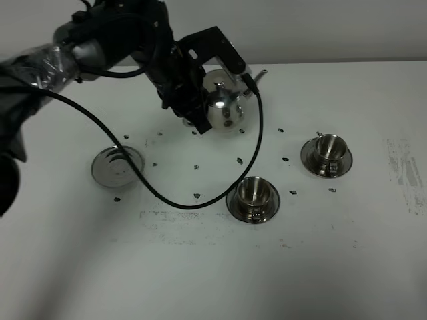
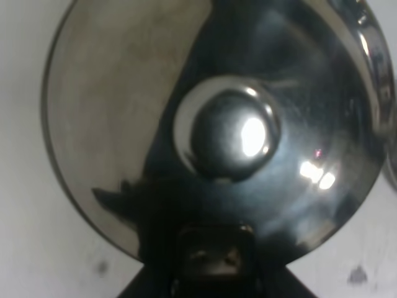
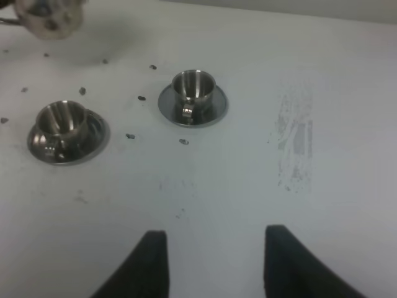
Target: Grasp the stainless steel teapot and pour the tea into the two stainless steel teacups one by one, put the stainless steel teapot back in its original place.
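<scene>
My left gripper (image 1: pixel 197 112) is shut on the handle of the stainless steel teapot (image 1: pixel 223 104), holding it at the back middle of the table, spout pointing right. In the left wrist view the teapot's knobbed lid (image 2: pixel 226 133) fills the picture. The flat steel disc, the original place (image 1: pixel 118 165), lies bare at the left. One teacup (image 1: pixel 253 195) on its saucer stands in front of the teapot, the other teacup (image 1: pixel 327 151) farther right. Both teacups (image 3: pixel 61 121) (image 3: pixel 193 87) appear in the right wrist view, beyond my open right gripper (image 3: pixel 214 261). The tea is hidden.
Dark specks (image 1: pixel 197 195) dot the white table (image 1: pixel 200 267) between the disc and the cups. A black cable (image 1: pixel 167 197) from the left arm loops low over the middle. A scuffed grey patch (image 1: pixel 407 175) marks the right side.
</scene>
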Robot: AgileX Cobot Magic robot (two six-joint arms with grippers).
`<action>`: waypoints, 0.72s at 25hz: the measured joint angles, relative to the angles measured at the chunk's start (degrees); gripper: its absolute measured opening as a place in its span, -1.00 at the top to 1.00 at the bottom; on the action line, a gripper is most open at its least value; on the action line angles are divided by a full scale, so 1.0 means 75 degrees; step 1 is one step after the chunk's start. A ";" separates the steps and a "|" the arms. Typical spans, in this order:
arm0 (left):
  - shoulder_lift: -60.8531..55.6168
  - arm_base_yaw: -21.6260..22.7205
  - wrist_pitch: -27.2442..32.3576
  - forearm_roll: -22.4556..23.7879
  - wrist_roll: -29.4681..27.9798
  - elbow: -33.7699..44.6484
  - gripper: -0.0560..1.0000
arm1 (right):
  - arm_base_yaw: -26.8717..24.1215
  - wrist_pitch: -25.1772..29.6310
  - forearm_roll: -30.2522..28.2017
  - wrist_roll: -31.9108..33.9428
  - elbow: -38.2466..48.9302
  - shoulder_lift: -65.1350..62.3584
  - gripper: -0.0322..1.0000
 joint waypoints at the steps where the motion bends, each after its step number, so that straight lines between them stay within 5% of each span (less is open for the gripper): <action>1: 0.0225 -0.0081 0.0152 0.0007 0.0050 -0.0412 0.55 | 0.0000 0.0000 0.0000 0.0000 0.0000 0.0000 0.21; 9: 0.1716 -0.0487 0.0780 -0.0008 0.0393 -0.3099 0.55 | 0.0000 0.0000 0.0000 0.0000 0.0000 0.0000 0.21; 18: 0.1847 -0.0657 0.0801 0.0212 0.1417 -0.3334 0.55 | 0.0000 0.0000 0.0000 0.0000 0.0000 0.0000 0.21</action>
